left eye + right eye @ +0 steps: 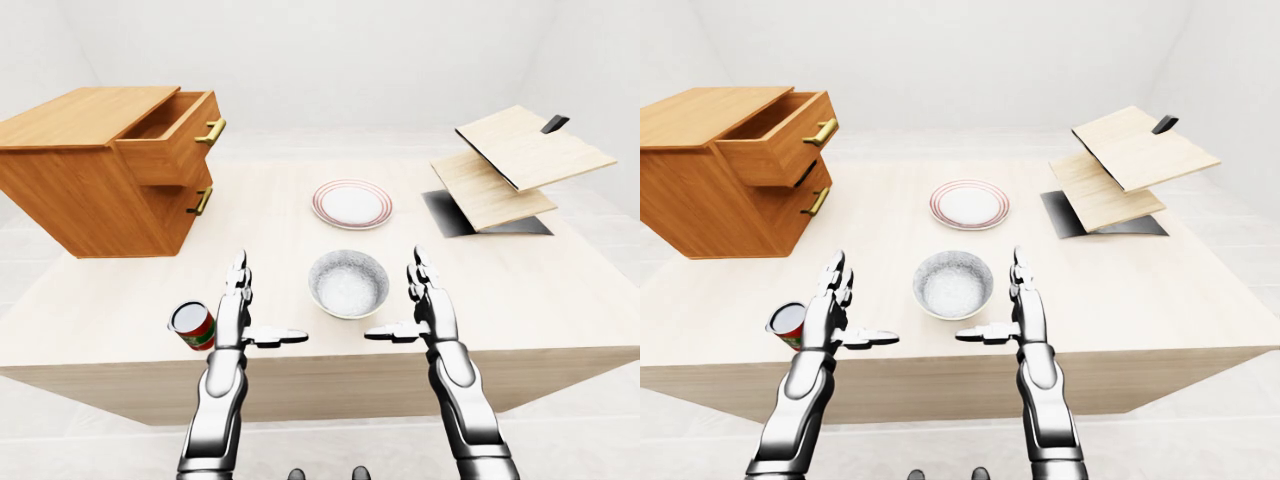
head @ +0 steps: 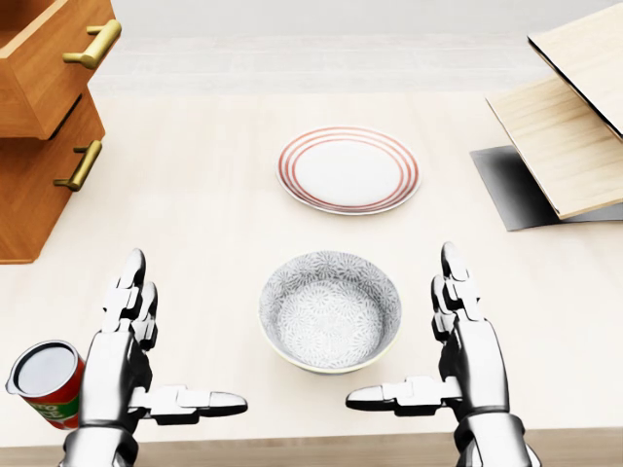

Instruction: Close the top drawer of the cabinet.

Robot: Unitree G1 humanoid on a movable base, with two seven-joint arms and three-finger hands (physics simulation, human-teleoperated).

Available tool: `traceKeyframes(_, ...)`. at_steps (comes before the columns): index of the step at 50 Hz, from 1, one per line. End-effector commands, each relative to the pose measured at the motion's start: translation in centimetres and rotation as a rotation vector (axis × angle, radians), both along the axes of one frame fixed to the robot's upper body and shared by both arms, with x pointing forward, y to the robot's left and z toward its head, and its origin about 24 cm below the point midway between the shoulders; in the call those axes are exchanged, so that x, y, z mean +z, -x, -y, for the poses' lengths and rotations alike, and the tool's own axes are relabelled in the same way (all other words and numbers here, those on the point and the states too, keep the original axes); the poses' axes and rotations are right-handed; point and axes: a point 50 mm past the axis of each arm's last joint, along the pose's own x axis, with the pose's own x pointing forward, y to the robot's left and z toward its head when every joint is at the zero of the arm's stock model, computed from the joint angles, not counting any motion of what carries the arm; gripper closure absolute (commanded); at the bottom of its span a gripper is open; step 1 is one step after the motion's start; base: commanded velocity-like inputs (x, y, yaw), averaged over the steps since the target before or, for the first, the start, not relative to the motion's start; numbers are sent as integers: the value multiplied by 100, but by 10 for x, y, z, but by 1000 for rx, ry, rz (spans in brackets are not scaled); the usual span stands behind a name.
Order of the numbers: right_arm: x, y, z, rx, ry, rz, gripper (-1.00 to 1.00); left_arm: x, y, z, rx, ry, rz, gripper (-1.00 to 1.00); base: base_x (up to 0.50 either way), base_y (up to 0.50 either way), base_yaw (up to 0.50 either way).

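On the pale desk [image 1: 560, 300], I see the wooden cabinet [image 1: 80, 185] at the far left of the left-eye view, its top drawer [image 1: 165, 135] pulled out with a brass handle [image 1: 211, 131]. My left hand [image 2: 131, 365] and right hand [image 2: 458, 360] hover open, fingers spread, empty, either side of a patterned bowl [image 2: 331, 311]. A red can [image 2: 47, 382] lies just beside my left hand, and a striped plate [image 2: 348, 170] sits above the bowl.
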Motion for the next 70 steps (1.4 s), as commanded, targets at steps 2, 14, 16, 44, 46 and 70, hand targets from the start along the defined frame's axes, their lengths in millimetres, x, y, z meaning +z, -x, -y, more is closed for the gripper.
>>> traceKeyframes(2,-2,-3,4,-7,-6,-25,-100,-3,-4,-4,-16,41,-29,-100,0,0,0)
traceKeyframes(14,13,6,1,10,11,-2,-100,8,-3,-1,-40,103,1,-100,0,0,0)
traceKeyframes(16,25,9,2,10,17,47,-100,21,-1,1,-55,106,25,-100,0,0,0)
traceKeyframes(44,130,30,18,-3,93,509,-100,105,11,1,-49,65,392,-100,0,0,0)
traceKeyframes(46,136,32,20,-8,95,539,-100,114,14,-1,-45,78,433,-100,0,0,0)
traceKeyframes(70,154,41,19,-7,117,631,-100,131,23,-4,-31,73,517,-100,0,0,0)
